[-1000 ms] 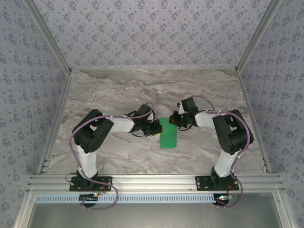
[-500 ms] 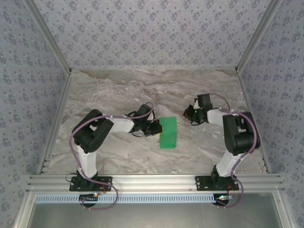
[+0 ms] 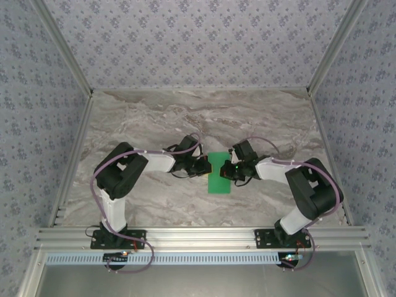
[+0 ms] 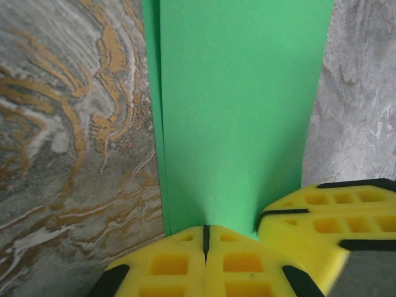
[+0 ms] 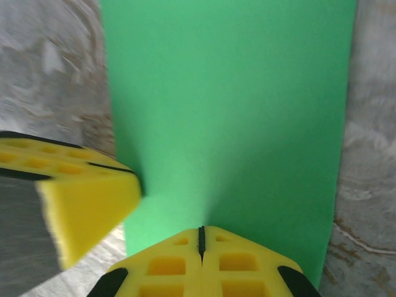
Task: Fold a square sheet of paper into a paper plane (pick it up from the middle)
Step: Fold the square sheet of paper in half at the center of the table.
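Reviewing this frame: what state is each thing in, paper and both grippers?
square sheet of paper: folded into a narrow strip, lying flat on the table.
left gripper: shut, tips on the paper.
right gripper: shut, tips on the paper.

square sheet of paper (image 4: 241,111): matt green paper, smooth
table (image 3: 148,114): glossy, marble-look veining
right gripper (image 5: 201,242): matt yellow plastic

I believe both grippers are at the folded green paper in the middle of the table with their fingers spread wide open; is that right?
Not quite: neither is open. The left gripper and the right gripper are both shut, closed to a thin seam, as each wrist view shows. Both are indeed at the folded green paper in the middle of the table.
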Controlling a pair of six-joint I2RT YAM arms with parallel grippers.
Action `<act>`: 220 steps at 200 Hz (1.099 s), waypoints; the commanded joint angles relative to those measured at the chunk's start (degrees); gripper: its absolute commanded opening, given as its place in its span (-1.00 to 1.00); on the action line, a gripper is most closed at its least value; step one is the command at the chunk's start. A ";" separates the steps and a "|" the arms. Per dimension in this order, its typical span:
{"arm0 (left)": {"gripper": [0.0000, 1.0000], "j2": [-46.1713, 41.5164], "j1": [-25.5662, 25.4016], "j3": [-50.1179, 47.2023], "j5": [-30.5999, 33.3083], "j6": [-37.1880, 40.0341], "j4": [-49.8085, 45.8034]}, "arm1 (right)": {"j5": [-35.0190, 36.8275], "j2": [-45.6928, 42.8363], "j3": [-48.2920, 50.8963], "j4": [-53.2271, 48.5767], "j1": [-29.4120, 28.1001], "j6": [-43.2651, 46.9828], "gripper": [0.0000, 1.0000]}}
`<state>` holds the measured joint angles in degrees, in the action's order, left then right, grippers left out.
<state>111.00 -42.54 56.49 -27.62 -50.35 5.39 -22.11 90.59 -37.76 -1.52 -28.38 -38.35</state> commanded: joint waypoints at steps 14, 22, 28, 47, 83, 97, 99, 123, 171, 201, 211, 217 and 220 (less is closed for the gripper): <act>-1.00 5.85 0.79 -4.05 11.66 1.97 -17.07 | 1.41 0.48 5.25 -2.64 0.11 -1.42 -1.00; -1.00 5.89 0.94 -4.17 11.78 2.08 -17.08 | 1.62 -0.51 7.10 -2.71 0.24 -1.59 -1.00; -1.00 5.89 1.15 -4.23 11.82 2.06 -17.08 | 1.77 -1.42 8.57 -2.90 0.34 -1.72 -1.00; -1.00 5.77 1.72 -4.55 11.82 2.27 -16.86 | 2.60 -5.37 13.29 -5.07 0.60 -2.06 -1.00; -1.00 5.72 2.55 -4.46 11.80 2.88 -16.89 | 4.05 -16.74 19.11 -11.60 2.00 -2.74 -1.00; -1.00 5.70 2.72 -4.12 11.71 3.23 -17.07 | 4.26 -21.47 17.87 -14.05 2.47 -2.37 -1.00; -1.00 5.67 2.73 -4.07 11.71 3.37 -17.08 | 4.22 -21.89 17.62 -14.26 2.52 -2.37 -1.00; -1.00 5.20 3.28 -2.93 12.23 4.87 -18.39 | 3.01 -25.64 12.21 -13.61 2.13 -1.76 -1.00; -1.00 0.97 6.56 -2.05 13.63 8.13 -20.60 | -0.63 -11.64 1.47 -4.71 -0.52 -0.37 -1.00; -1.00 0.05 7.30 -1.56 13.74 9.48 -21.55 | -2.97 -1.50 -4.07 -0.01 -3.54 0.06 -1.00; -1.00 0.09 7.27 -1.56 13.73 9.50 -21.62 | -4.29 0.98 -4.80 1.80 -4.08 -0.15 -1.00; -1.00 0.09 7.30 -1.65 13.60 9.56 -21.49 | -4.64 2.00 -5.03 2.47 -4.37 -0.23 -1.00; -1.00 0.17 7.30 -1.65 13.56 9.46 -21.47 | -4.62 2.28 -5.04 2.77 -4.44 -0.26 -1.00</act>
<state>108.09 -36.36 57.67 -24.01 -43.05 -3.55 -23.46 89.27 -41.10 -2.74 -31.64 -39.35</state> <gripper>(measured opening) 0.053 0.065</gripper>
